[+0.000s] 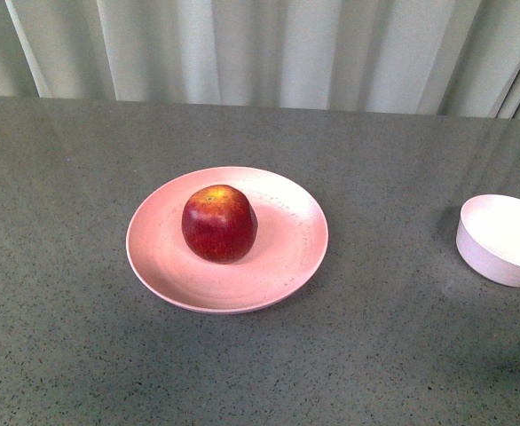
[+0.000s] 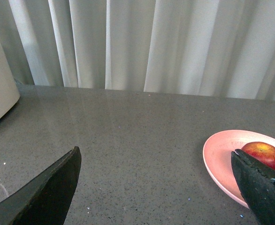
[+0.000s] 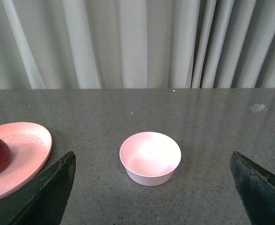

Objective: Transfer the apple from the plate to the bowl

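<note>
Plainly, the apple [image 1: 219, 224] rests on the plate [image 1: 287, 257], close to the middle of it and slightly toward the robot's left. It is dark red with a yellowish patch on top. Nothing touches it except the plate beneath. The plate is wide, shallow and pink, with faint scuffs on its inner slope, and it lies flat near the centre of the grey speckled worktop [image 1: 82, 355].

The bowl [image 1: 491, 264] stands well apart from the plate, off to the robot's right, and the edge of the front view cuts off part of it. It is small, deep and pale pinkish-white, upright, with bare worktop between it and the plate.

Neither arm shows in the front view. In the left wrist view the left pincer [image 2: 155, 161] is spread wide, its two dark fingers [image 2: 48, 192] far apart with only worktop between them. The plate and apple lie just past one fingertip. In the right wrist view the right pincer [image 3: 152, 159] is likewise spread wide and grips nothing. The bowl sits beyond the gap between its fingers [image 3: 46, 194], and the plate with the apple is off to one side.

A pale pleated curtain [image 1: 242, 49] hangs behind the far edge of the worktop.
</note>
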`<action>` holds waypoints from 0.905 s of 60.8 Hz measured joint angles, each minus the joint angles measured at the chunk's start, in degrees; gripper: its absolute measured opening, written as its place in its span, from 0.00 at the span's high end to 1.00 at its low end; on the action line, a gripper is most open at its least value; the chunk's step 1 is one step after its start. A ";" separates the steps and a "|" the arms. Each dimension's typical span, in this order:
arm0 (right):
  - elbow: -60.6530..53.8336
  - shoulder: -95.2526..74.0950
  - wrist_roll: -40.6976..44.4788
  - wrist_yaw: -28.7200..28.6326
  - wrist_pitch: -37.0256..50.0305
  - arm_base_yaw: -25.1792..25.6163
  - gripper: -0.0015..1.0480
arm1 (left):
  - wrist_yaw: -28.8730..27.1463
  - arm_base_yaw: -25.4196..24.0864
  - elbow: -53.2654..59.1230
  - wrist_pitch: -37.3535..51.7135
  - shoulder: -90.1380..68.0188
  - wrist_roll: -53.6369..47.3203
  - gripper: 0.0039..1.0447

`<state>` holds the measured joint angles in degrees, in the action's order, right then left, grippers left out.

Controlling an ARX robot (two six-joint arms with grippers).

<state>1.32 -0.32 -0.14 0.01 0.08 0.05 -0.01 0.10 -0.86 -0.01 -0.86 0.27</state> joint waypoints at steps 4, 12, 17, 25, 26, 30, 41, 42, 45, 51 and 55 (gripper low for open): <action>0.26 -0.50 0.02 -1.31 -0.76 0.31 0.09 | 0.00 0.00 0.00 0.00 0.00 0.00 0.08; 6.03 -18.14 2.45 -18.88 -6.62 7.67 0.09 | 0.02 0.00 0.00 0.00 0.00 0.00 0.08; 9.31 -31.12 2.49 -20.70 1.95 10.10 0.09 | 0.02 0.00 0.00 0.00 0.02 0.00 0.08; 17.68 -52.76 1.40 -20.94 14.23 11.61 0.09 | 0.02 0.00 0.00 0.00 0.02 0.00 0.08; 18.34 -54.29 1.38 -20.90 14.84 11.63 0.09 | 0.02 0.00 0.00 0.00 0.00 0.00 0.08; 22.12 -63.95 1.51 -19.34 18.84 11.65 0.09 | 0.02 0.00 0.00 0.00 0.02 0.00 0.08; 33.79 -90.86 1.77 -18.18 23.43 12.15 0.09 | 0.02 0.00 0.00 0.00 0.00 0.00 0.08; 34.64 -92.59 1.62 -17.92 23.54 12.24 0.09 | 0.00 0.00 0.00 0.00 0.00 0.00 0.08; 37.29 -97.79 0.87 -16.74 23.96 12.26 0.09 | 0.02 0.00 0.00 0.00 0.00 0.00 0.08; 39.85 -102.09 -0.76 -15.58 23.85 12.24 0.09 | 0.02 0.00 0.00 0.00 0.00 0.00 0.08; 40.83 -103.73 -1.53 -14.45 23.89 12.13 0.09 | 0.02 0.00 0.00 0.00 0.00 0.00 0.08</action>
<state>42.15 -104.05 -1.67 -14.44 23.97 12.19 0.01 0.10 -0.86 -0.01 -0.86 0.27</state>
